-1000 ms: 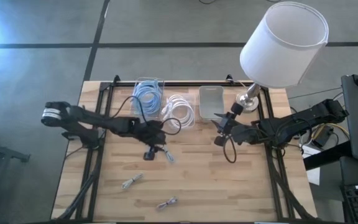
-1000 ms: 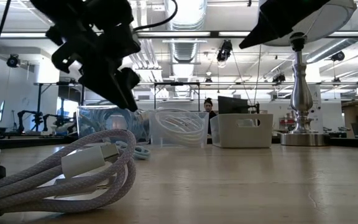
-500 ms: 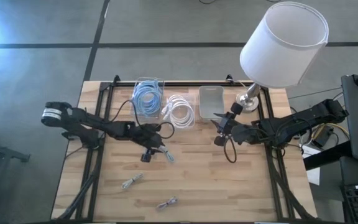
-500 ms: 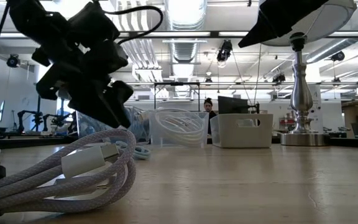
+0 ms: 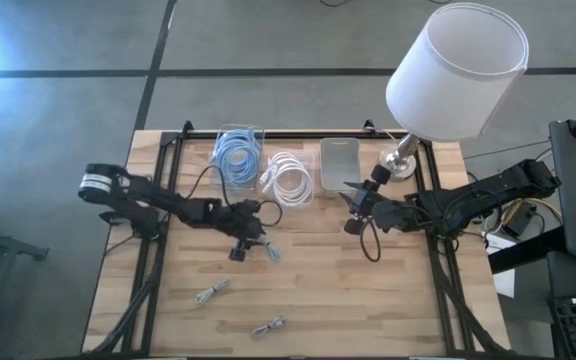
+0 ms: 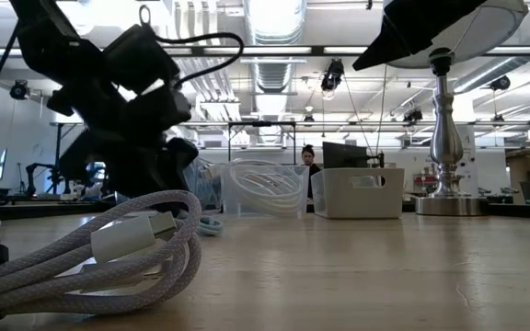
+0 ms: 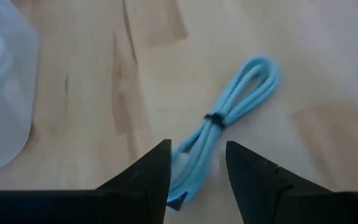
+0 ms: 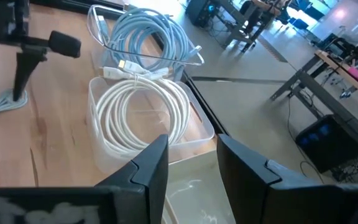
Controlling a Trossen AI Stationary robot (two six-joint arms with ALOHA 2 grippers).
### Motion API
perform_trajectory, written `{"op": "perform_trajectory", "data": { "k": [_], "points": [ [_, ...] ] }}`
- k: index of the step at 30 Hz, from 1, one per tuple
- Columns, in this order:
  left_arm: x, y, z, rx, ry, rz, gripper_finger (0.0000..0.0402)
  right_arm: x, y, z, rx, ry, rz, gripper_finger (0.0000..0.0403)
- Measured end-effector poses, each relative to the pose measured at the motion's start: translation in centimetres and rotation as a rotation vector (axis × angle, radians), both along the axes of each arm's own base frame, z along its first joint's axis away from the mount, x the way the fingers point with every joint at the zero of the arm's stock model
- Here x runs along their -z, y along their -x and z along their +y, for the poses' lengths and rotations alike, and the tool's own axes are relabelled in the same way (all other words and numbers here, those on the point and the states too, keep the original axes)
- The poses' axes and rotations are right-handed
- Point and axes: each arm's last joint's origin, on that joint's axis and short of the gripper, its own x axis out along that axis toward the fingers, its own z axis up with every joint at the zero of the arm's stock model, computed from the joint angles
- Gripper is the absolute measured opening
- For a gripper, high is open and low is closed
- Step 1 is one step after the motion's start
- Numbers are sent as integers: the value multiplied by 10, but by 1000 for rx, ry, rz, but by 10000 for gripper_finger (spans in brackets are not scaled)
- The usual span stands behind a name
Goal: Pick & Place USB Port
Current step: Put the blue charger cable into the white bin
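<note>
A wooden table is seen from above, with a white-shaded lamp standing at its 1 o'clock corner. Along the 12 o'clock edge three bins are lined up: one holding a coil of blue cable, the next a coil of white cable, and an empty bin just beside the lamp's base.

The left arm is stretched from the 9 o'clock side toward the table's middle, and its hand is held low over the boards, just below the bins. The small light-blue bundled cable is laid on the table just beside this hand, at its 4 o'clock in the high view. In the left wrist view the same bundle, bound by a dark tie at its middle, is seen flat on the wood with one end running into the gap between the hand's fingers; the fingers are set moderately apart and nothing is gripped between them.

The right arm is reached in from the 3 o'clock side, and its hand is held near the empty bin, with a narrow gap between its fingers and nothing held.

Two more small grey cable bundles are laid toward the 6 o'clock edge, one at about 7 o'clock and another nearer the edge. In the low view a thick white braided cable is seen close up on the table.
</note>
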Motion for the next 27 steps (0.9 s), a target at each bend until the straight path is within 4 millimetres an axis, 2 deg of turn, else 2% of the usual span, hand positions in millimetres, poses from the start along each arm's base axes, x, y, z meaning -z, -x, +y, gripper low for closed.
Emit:
{"op": "perform_trajectory", "data": {
  "k": [4,10,15,20,27],
  "points": [
    [7,-3,3,-43,-64,26,156,0,0,0,0,0,1,131],
    [12,-6,3,-40,-60,39,151,0,0,0,-1,1,2,128],
    [11,-6,2,-43,-51,39,107,0,0,0,-19,36,31,133],
    [6,-11,3,-53,-47,26,55,0,0,-1,-22,55,41,134],
    [-20,-34,2,-58,-39,-80,64,1,-4,1,-61,27,33,148]
  ]
}}
